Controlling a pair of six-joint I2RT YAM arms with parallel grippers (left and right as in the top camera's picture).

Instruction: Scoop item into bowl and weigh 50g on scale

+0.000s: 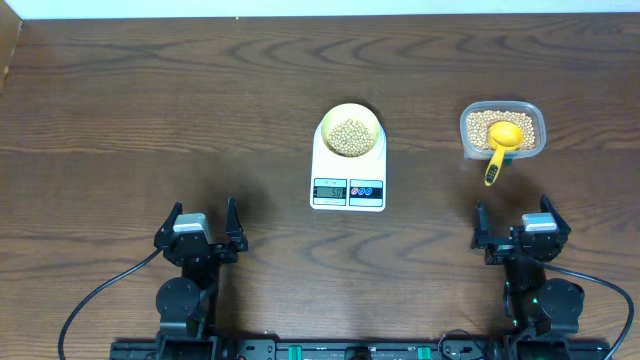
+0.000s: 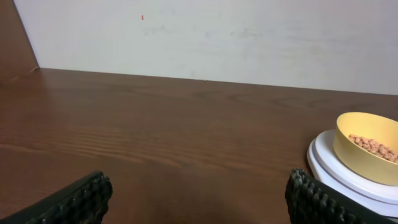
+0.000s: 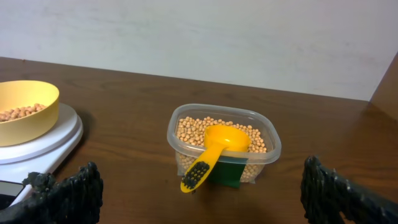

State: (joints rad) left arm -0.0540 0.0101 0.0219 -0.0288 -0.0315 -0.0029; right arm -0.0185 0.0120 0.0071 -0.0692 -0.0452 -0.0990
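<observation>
Jaws wide and empty, the left gripper [image 1: 203, 218] sits lower left. Centre: soybeans [image 1: 349, 137] in the bowl [image 1: 326, 121] on the scale [image 1: 348, 170], display unreadable. Right: scoop [image 1: 503, 138] lying in the bean tub [image 1: 541, 128], right gripper [image 1: 513, 216] spread below. Likely weight-check stage; if short, regrasp the scoop's handle.

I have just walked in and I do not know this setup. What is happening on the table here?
Nothing is being handled at this moment. Both arms sit at the near edge of the table, and the left claw and the right claw are open and empty. The bowl, with some beans in it, stands on the scale. The scoop lies in the tub of beans on the right. The display is too small to read, so the weight is unknown.
</observation>
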